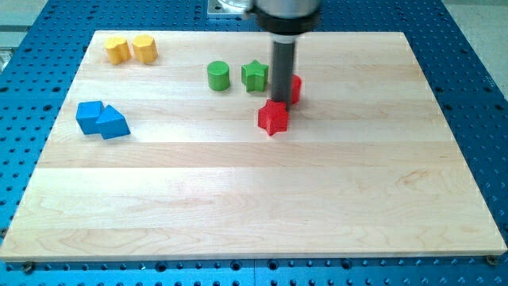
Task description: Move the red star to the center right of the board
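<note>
The red star [272, 118] lies on the wooden board [254, 199], a little above the middle and slightly right of centre. My tip [280, 101] is at the star's upper edge, touching or nearly touching it. A second red block [294, 89] sits just right of the rod, partly hidden behind it; its shape is unclear.
A green star [255, 76] and a green cylinder [218, 75] stand left of the rod. Two yellow blocks [132, 49] sit at the top left. Two blue blocks [101, 119] sit at the left. A blue perforated table surrounds the board.
</note>
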Robot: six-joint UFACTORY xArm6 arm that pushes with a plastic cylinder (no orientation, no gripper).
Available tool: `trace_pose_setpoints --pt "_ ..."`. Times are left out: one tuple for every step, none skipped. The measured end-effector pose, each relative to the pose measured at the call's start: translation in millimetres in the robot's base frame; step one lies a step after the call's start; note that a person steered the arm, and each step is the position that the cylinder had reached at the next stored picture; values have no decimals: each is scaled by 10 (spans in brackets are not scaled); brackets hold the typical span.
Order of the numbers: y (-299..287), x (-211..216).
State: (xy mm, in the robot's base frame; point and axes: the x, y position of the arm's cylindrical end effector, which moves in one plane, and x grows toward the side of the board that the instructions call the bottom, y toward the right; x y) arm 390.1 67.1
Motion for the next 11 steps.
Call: trace_pose_setpoints --pt "-376 1" --pt "-1213 118" --pt "-1142 460" --pt "-510 437" --pt "76 435" --pt "396 326" --pt "-88 405" --pt "-9 104" --pt "505 -85" --pt "1030 -76" --pt "838 -112"
